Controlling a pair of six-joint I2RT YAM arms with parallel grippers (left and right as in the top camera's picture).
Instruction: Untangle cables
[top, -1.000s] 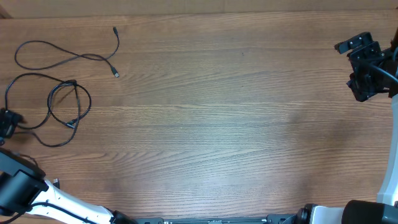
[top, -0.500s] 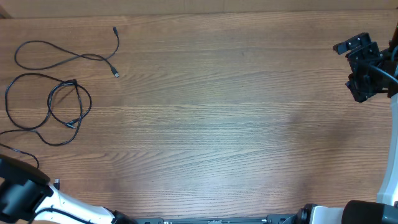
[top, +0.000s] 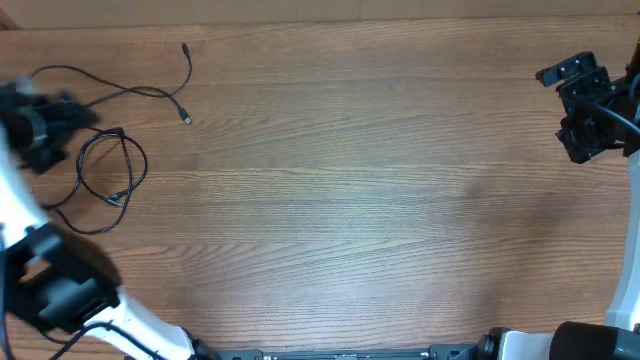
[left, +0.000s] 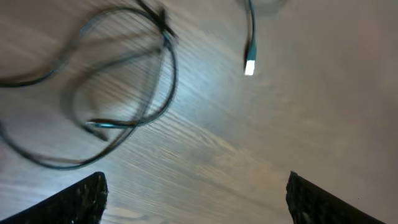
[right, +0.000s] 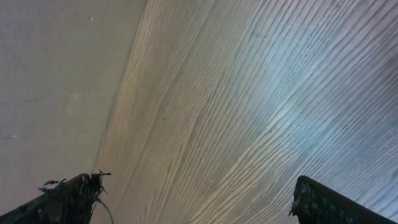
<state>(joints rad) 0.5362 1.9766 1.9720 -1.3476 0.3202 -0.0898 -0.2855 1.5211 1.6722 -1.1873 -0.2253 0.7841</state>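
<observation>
Thin black cables lie at the table's far left. One long wavy strand (top: 188, 68) ends in a small plug (top: 187, 118). Below it, a looped cable (top: 121, 133) forms a small coil. My left gripper (top: 42, 128), blurred by motion, hovers over the left part of these cables and hides some of them. In the left wrist view the coil (left: 169, 68) and a bright plug end (left: 249, 65) lie ahead of my left gripper (left: 198, 200), which is open and holds nothing. My right gripper (top: 585, 105) is far off at the right edge. It is open (right: 196, 200) over bare wood.
The wooden table (top: 350, 200) runs across the whole view. The left arm's white body (top: 60, 290) fills the lower left corner. The bases of both arms (top: 520, 348) sit along the front edge.
My left arm has swung up from the lower left edge to above the left cable loops. The cables and the right arm have not moved.
</observation>
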